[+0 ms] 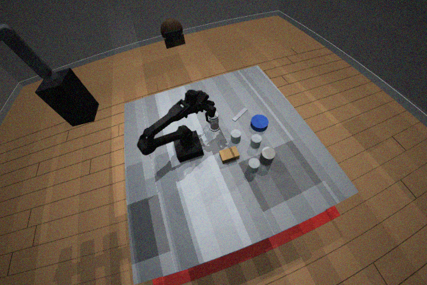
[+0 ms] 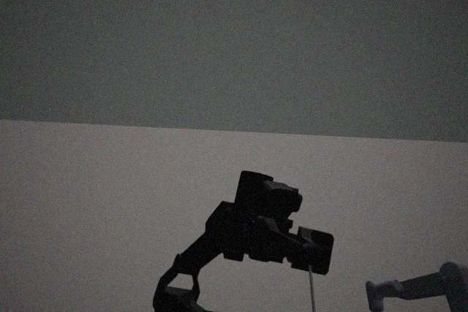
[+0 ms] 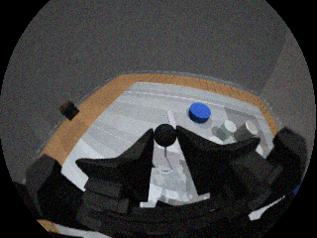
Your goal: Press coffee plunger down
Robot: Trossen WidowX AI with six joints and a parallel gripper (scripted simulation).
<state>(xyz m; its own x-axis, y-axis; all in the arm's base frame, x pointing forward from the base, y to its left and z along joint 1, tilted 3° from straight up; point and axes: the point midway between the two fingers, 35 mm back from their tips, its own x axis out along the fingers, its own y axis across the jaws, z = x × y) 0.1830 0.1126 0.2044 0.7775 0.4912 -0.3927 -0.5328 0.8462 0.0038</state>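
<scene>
The coffee press (image 1: 214,123) stands upright beside the arm's base, a clear cylinder with dark contents. Its round black plunger knob (image 3: 165,135) sits between the fingertips of my gripper (image 1: 211,113) (image 3: 164,130), which is shut on it. The thin plunger rod (image 2: 312,289) (image 3: 165,152) shows below the knob, so the knob stands above the press lid. In the exterior view the fingers hide the knob, and the press body is out of view.
A blue disc (image 1: 259,123) (image 3: 199,112), a pale strip (image 1: 239,114), an orange block (image 1: 229,155) and several whitish cylinders, one a larger cylinder (image 1: 267,155), stand near the press. A dark box (image 1: 69,99) and a brown ball (image 1: 171,27) are farther off. A grey arm-like shape (image 2: 423,286) shows at right.
</scene>
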